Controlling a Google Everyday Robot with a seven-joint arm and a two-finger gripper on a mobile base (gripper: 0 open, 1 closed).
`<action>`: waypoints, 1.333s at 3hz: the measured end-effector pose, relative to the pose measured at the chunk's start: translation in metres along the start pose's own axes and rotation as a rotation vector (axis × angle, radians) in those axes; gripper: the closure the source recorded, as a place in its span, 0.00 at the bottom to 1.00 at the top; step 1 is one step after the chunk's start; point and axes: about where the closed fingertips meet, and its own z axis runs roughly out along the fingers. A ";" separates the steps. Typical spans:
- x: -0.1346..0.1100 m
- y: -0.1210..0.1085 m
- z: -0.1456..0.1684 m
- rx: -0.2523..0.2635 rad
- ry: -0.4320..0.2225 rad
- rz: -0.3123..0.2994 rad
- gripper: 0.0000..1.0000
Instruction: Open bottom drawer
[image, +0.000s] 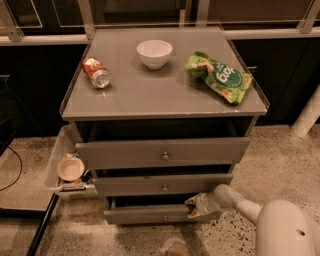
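My pale gripper (196, 206) sits at the upper right edge of the flat grey bottom drawer (145, 216); whether it grips, I cannot tell. I judge the drawer rigid and light. Its 1 small metal knob (165, 217), left of the gripper, looks slippery.

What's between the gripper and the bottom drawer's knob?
Only bare front of the bottom drawer, in the camera view; the gripper is at its right end.
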 end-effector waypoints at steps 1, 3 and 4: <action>0.002 0.002 0.001 -0.003 -0.010 0.015 0.35; 0.004 0.051 -0.015 0.002 -0.051 0.112 0.61; -0.002 0.069 -0.025 0.013 -0.063 0.128 0.84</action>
